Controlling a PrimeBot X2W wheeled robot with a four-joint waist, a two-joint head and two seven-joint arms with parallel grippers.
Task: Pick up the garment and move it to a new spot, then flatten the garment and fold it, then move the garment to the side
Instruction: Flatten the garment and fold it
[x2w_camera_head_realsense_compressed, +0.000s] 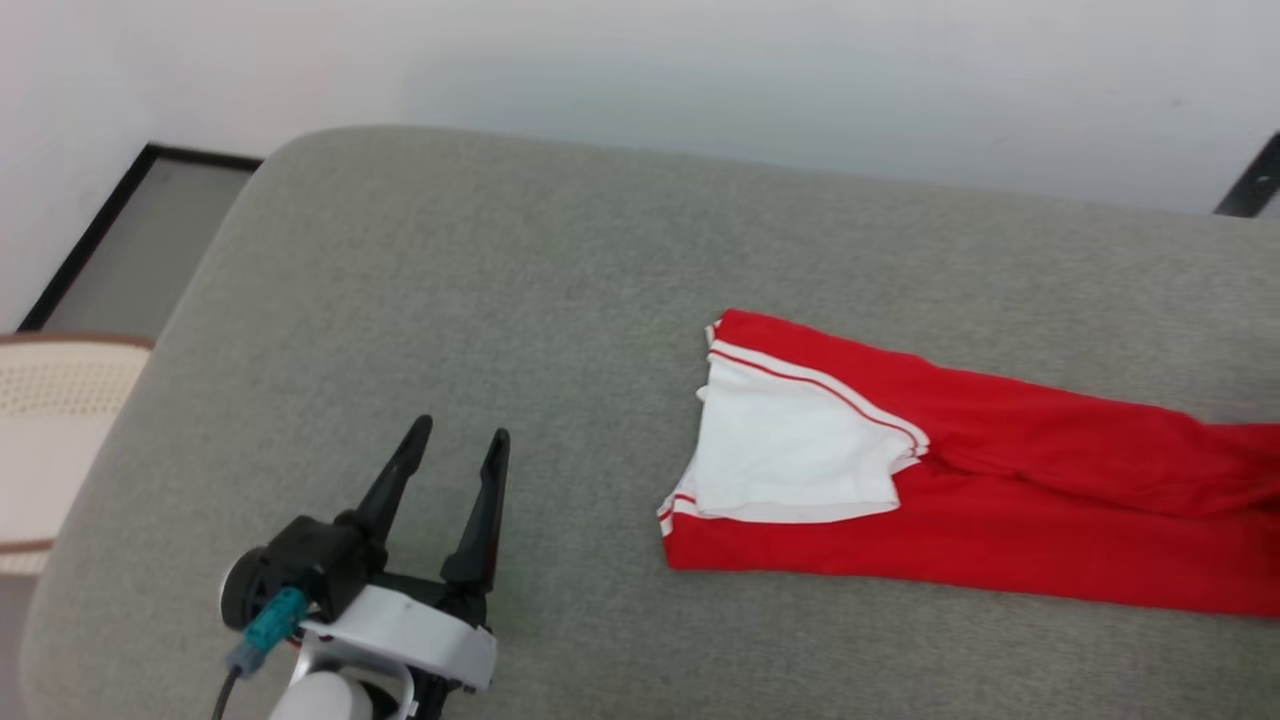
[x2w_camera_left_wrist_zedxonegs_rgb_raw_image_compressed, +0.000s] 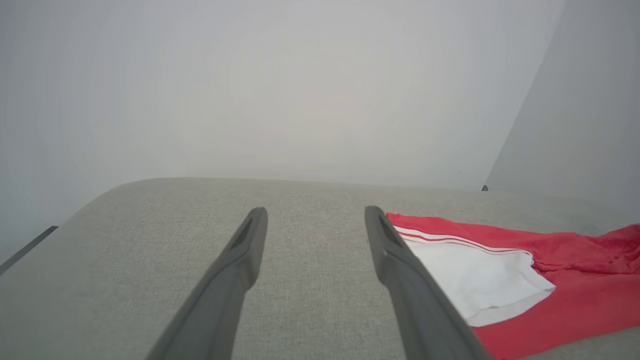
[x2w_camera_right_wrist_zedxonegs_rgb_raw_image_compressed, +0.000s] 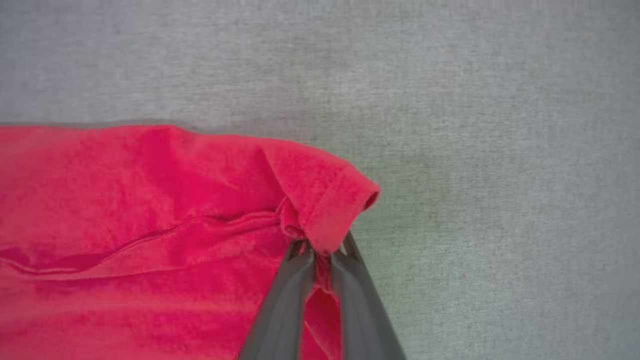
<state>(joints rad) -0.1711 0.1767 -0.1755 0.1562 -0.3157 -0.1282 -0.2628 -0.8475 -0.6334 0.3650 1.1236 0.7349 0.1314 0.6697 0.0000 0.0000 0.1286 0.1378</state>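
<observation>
The garment (x2w_camera_head_realsense_compressed: 1000, 490), a red T-shirt with a white sleeve folded over it, lies in a long narrow strip on the grey cushion, running off the head view's right edge. My left gripper (x2w_camera_head_realsense_compressed: 465, 432) stands open at the lower left, well apart from the shirt, nothing between its fingers. The left wrist view shows the same gripper (x2w_camera_left_wrist_zedxonegs_rgb_raw_image_compressed: 316, 212) over bare cushion, with the garment (x2w_camera_left_wrist_zedxonegs_rgb_raw_image_compressed: 575, 295) to its right. In the right wrist view my right gripper (x2w_camera_right_wrist_zedxonegs_rgb_raw_image_compressed: 322, 245) is shut on a hemmed corner of the garment (x2w_camera_right_wrist_zedxonegs_rgb_raw_image_compressed: 150, 210), the red fabric bunched at its fingertips.
The grey upholstered cushion (x2w_camera_head_realsense_compressed: 520, 300) has a rounded far-left corner and a pale wall behind it. A cream woven seat (x2w_camera_head_realsense_compressed: 50, 430) stands off the cushion's left edge. Bare cushion (x2w_camera_right_wrist_zedxonegs_rgb_raw_image_compressed: 500, 150) lies to the right of the pinched corner.
</observation>
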